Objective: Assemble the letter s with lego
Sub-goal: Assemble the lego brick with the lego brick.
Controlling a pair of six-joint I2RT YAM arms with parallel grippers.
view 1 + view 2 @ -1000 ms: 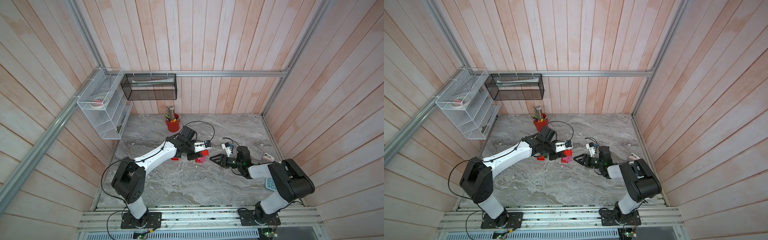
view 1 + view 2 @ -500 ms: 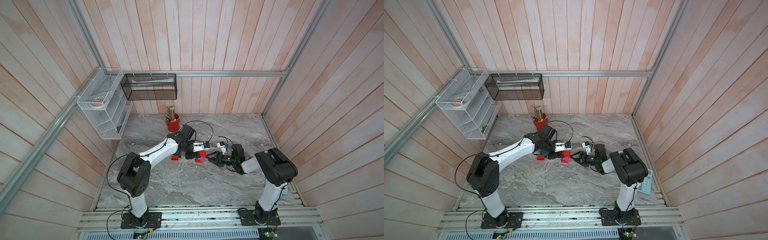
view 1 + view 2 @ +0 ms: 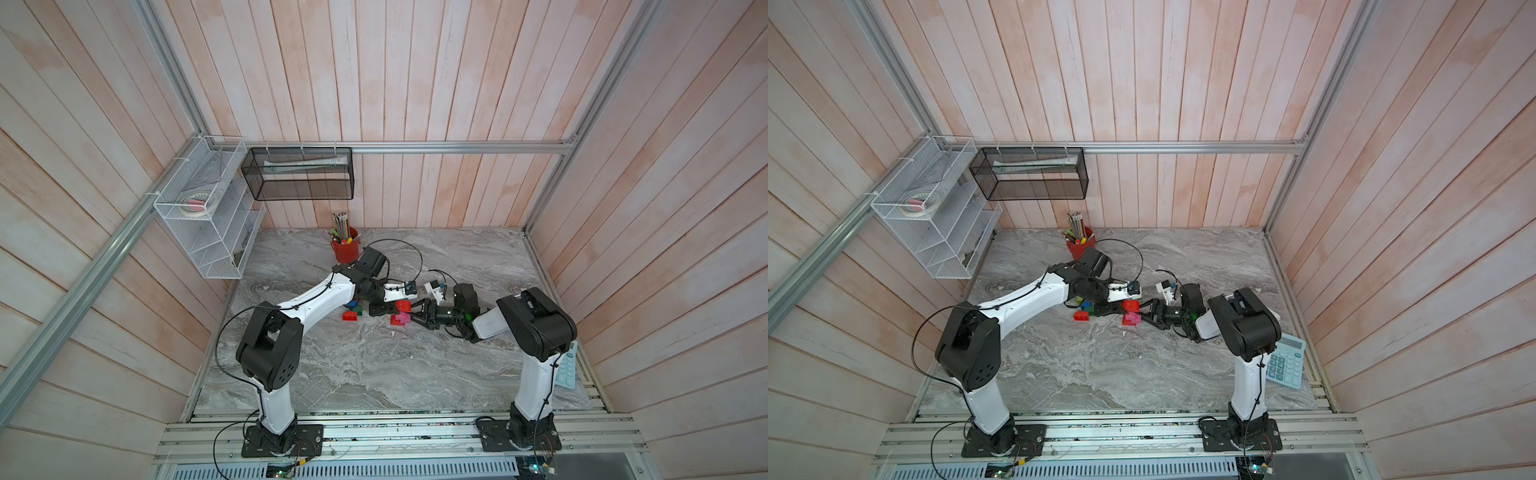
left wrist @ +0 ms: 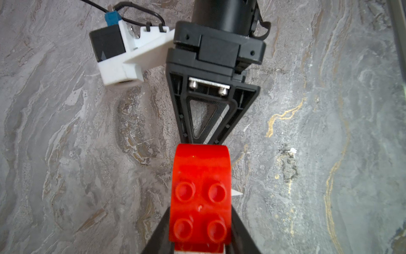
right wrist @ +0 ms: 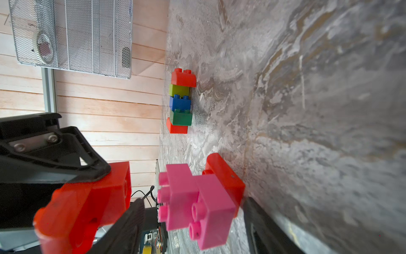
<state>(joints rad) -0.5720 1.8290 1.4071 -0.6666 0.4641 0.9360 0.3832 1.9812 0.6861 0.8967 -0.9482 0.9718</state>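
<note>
1. Nearest, mid-worktop (image 3: 374, 374): pink pair (image 5: 211, 220) joined to a red brick (image 5: 224, 176). The right hand (image 5: 193, 202) straddles it with jaws parted, and no clamping shows.
2. At its 12 o'clock: left hand (image 4: 200, 233) closed narrow on a curved red brick (image 4: 201, 180), held clear of the marble.
3. Farther, 10 o'clock: brick row (image 5: 180, 101) of red, lime, blue, dark green, red.

Step judged: joining the held brick to the pink cluster. Next move calls for the right hand to steady the cluster, the studs to be aligned, then a square press.
</note>
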